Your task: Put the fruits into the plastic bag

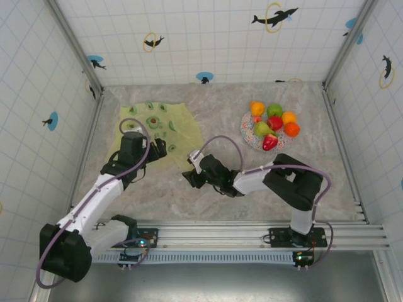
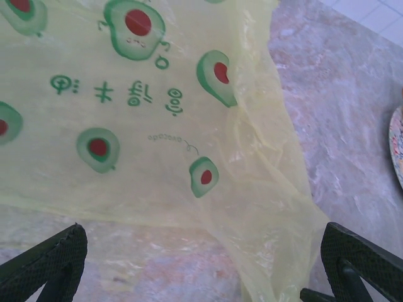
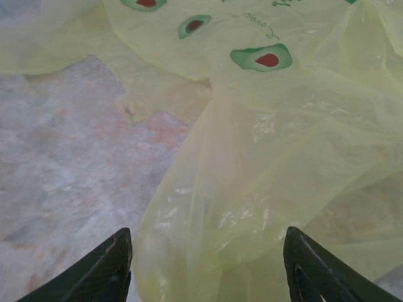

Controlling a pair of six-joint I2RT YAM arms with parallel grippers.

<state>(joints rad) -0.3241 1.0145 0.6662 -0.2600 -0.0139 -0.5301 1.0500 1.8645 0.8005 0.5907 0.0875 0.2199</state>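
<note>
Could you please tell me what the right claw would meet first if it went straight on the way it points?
The bag: its crumpled edge lies between the fingers of the right claw and just ahead, so it would likely meet plastic first, then the table beneath.

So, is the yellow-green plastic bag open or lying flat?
Lying flat: the thin yellow-green avocado-print plastic bag is spread, wrinkled, on the marbled tabletop, with no gaping mouth visible.
</note>
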